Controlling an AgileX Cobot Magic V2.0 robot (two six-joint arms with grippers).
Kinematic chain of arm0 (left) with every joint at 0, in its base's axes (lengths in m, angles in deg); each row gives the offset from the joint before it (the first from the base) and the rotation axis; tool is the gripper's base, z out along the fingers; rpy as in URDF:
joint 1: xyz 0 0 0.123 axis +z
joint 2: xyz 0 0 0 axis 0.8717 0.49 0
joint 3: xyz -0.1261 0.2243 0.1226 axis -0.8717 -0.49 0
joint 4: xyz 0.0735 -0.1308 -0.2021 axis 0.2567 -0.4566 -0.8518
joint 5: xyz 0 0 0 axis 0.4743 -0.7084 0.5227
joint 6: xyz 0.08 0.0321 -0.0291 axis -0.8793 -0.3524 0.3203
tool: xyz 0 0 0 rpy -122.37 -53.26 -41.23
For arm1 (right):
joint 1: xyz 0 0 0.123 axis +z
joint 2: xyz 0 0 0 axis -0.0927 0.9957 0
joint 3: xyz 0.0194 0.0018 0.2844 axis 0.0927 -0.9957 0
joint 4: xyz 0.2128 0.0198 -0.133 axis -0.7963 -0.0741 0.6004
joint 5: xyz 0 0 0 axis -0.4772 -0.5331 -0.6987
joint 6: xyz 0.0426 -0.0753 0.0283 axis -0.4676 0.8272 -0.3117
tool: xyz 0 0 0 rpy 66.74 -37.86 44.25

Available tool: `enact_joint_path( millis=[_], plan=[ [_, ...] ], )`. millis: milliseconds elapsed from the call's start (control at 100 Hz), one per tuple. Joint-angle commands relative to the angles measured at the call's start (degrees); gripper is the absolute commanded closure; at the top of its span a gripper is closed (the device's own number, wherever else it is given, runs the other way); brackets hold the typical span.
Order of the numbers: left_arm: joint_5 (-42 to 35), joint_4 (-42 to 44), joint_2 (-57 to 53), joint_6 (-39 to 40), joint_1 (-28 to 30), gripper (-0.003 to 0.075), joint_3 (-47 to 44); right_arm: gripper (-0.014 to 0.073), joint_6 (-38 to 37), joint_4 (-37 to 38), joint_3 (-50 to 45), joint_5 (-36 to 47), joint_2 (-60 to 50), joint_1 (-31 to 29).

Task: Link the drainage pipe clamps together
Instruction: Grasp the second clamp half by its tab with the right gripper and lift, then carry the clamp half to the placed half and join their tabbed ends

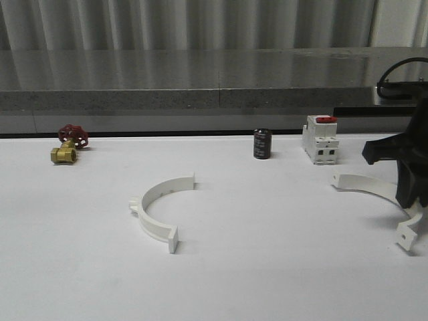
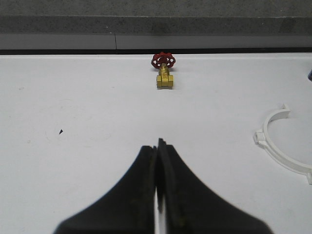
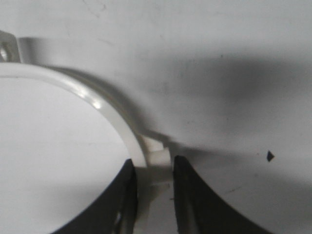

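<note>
The white desk (image 1: 267, 267) carries both halves of the ring, well apart. The white plastic semicircular clamp half on the left (image 1: 159, 208) lies flat near the desk's middle, its open side facing right, its flanged tabs at the far and near ends. The second white plastic half-ring (image 1: 374, 194) lies at the right edge, open side turned toward the first, so the two curves face each other across bare desk.

The right gripper (image 3: 155, 195) straddles this second half at the middle of its arc, a black finger (image 3: 195, 195) on each side of the band and pressed close to it; I judge it gripping the piece. The coming move turns on carrying this half leftward until its tabs meet those of the other.

The left gripper (image 2: 159, 195) has its fingers pressed together on nothing, with the first half lying off to its right.

Smaller things line the far edge: a white boxy switch with a red top (image 1: 321, 139), a brass valve with a red handwheel (image 1: 69, 144) and a small black cylinder (image 1: 262, 144). No writing is legible.
</note>
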Motion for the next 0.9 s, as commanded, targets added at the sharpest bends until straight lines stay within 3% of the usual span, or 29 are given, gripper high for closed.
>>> enact_joint_path(
  millis=[0,220,520,720,890],
  plan=[
    [-4.3,-0.2,0.5,0.0,0.0,0.0741,1.6,0.0572,0.5,0.0,2.0,1.5,-2.3,0.0],
    [-4.3,-0.2,0.5,0.0,0.0,0.0741,1.6,0.0572,0.5,0.0,2.2,3.6,-2.3,0.1],
    [-4.3,-0.2,0.5,0.0,0.0,0.0741,1.6,0.0566,-0.6,-5.2,8.2,-5.6,-3.1,6.6],
    [-4.3,-0.2,0.5,0.0,0.0,0.0741,1.6,0.0564,-12.2,-3.1,10.8,-2.7,-2.9,17.4],
    [-4.3,-0.2,0.5,0.0,0.0,0.0741,1.6,0.0564,-34.7,12.3,14.5,-6.8,-0.2,24.9]
  ],
)
